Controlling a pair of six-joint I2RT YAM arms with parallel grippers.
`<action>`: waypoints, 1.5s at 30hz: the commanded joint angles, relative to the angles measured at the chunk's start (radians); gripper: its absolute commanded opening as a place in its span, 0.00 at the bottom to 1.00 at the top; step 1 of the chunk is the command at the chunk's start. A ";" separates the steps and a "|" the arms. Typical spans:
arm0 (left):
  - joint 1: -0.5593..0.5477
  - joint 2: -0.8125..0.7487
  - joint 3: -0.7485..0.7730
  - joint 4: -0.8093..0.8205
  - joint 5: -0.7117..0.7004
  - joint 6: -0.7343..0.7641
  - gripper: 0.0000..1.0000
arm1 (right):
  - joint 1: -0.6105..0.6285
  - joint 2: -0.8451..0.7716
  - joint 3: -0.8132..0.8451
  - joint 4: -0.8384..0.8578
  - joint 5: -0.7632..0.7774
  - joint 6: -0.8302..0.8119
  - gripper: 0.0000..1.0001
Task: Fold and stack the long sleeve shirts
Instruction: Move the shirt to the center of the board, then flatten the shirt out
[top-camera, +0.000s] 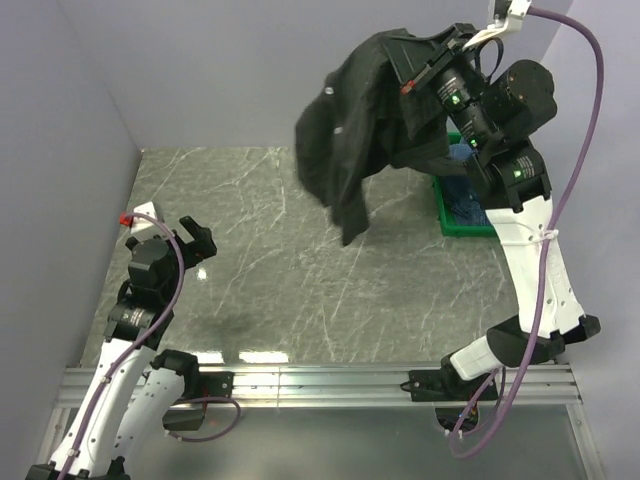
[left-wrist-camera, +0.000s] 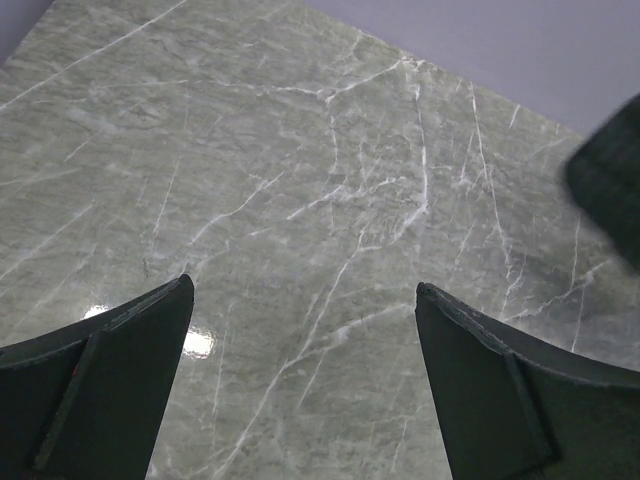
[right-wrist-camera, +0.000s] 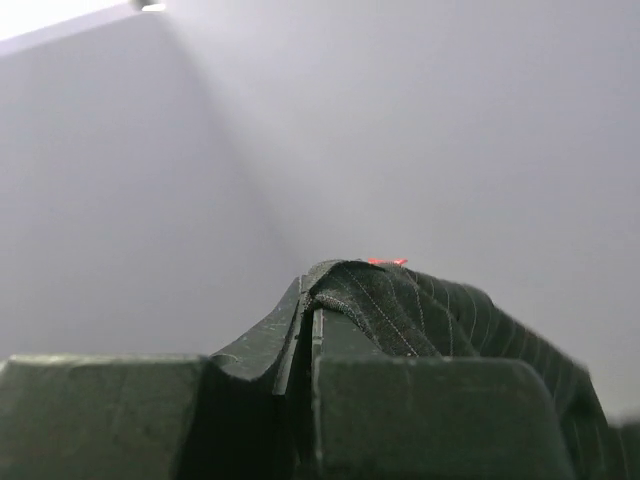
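A black long sleeve shirt (top-camera: 345, 135) with faint fine stripes hangs in the air over the far right of the table. My right gripper (top-camera: 412, 68) is shut on its upper edge. In the right wrist view the striped cloth (right-wrist-camera: 430, 310) lies pinched between the closed jaws, with a bit of red label (right-wrist-camera: 385, 262) at its top. A blue shirt (top-camera: 466, 190) lies in the green crate (top-camera: 462, 228), mostly hidden behind my right arm. My left gripper (top-camera: 180, 232) is open and empty, well above the table's left side. Its fingers (left-wrist-camera: 110, 380) frame bare marble, and the shirt's hem (left-wrist-camera: 610, 185) shows blurred at the right.
The table (top-camera: 260, 270) is grey-green marble with white veins. Grey walls close in the back and left. The green crate stands at the table's right edge under my right arm. A metal rail (top-camera: 320, 385) runs along the near edge.
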 joint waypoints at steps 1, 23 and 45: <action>-0.003 -0.018 -0.011 0.028 -0.013 -0.015 0.99 | 0.033 -0.016 -0.036 0.150 -0.147 0.081 0.00; -0.003 0.314 0.041 0.014 0.340 -0.070 0.99 | -0.229 -0.232 -1.084 -0.118 0.151 0.140 0.70; 0.011 0.810 -0.023 0.097 0.200 -0.441 0.71 | -0.041 0.219 -1.088 0.035 0.037 0.193 0.61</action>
